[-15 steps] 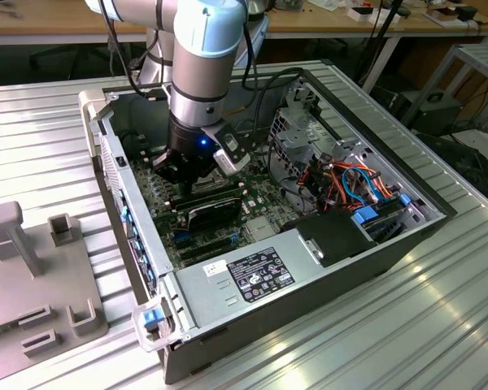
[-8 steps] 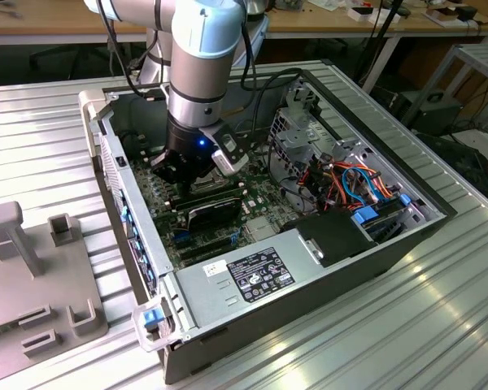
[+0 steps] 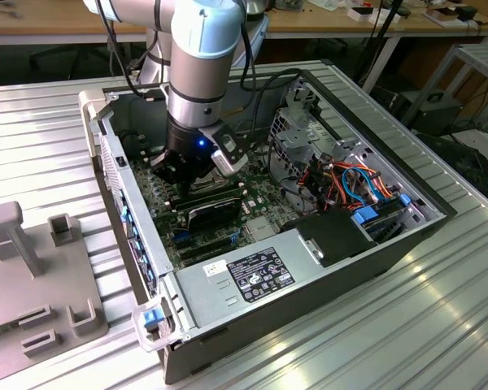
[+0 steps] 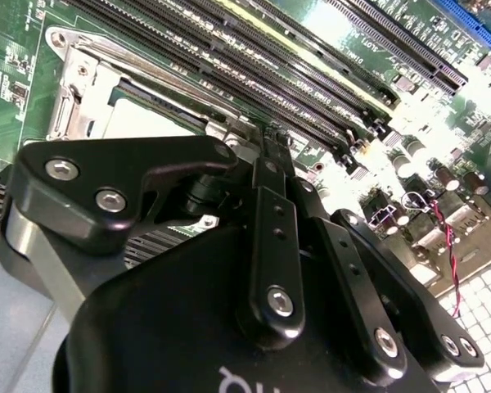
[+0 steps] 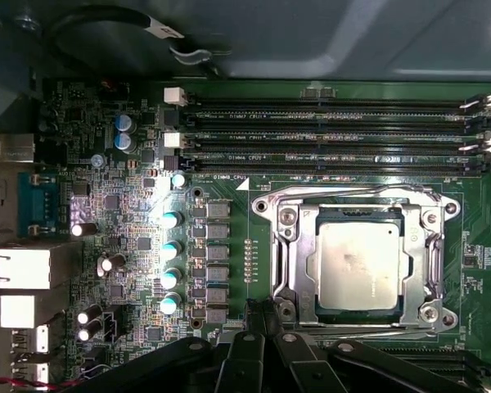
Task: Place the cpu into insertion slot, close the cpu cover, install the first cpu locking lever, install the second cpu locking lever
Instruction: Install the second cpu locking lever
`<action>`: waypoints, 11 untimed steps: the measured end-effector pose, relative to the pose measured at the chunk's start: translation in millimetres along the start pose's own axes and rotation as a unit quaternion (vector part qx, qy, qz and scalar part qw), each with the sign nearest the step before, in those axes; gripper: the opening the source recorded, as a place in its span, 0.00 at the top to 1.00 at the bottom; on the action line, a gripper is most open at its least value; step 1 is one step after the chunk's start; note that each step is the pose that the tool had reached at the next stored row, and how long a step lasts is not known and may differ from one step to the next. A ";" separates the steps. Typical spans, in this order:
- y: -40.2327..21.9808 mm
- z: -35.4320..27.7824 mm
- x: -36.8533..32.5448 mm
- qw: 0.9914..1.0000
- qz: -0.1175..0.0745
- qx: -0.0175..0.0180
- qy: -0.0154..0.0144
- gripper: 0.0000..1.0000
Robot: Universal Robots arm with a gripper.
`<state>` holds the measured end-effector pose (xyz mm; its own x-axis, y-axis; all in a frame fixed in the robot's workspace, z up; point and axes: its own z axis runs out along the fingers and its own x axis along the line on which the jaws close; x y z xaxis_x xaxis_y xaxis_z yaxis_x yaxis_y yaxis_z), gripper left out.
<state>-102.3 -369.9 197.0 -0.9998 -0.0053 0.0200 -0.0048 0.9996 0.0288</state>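
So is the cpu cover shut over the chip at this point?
Shut. In the first wrist view the cpu cover lies flat around the cpu, whose silver top shows through its window, seated in the insertion slot.

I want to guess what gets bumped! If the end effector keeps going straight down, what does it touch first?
Probably the motherboard at the edge of the insertion slot, beside the cpu; the end effector points there, though depth is unclear.

Cpu [image 5: 360,264] in insertion slot [image 5: 288,266]
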 end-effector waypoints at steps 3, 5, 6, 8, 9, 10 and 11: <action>-0.2 -1.4 0.1 1.000 0.000 0.000 0.000 0.89; 0.2 -3.5 -0.1 1.000 0.000 -0.001 -0.001 0.89; 0.3 -5.0 -0.2 1.000 0.000 -0.002 -0.001 0.89; 1.1 -10.6 -0.5 1.000 0.000 -0.002 -0.002 0.89; 1.2 -13.4 -0.3 1.000 0.000 -0.002 -0.001 0.89; 1.4 -17.0 -0.2 1.000 0.000 -0.002 -0.001 0.89; 1.5 -19.1 -0.1 1.000 0.000 -0.002 -0.001 0.89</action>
<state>-101.9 -368.9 216.1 -0.9998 -0.0056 0.0173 -0.0050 0.9995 0.0325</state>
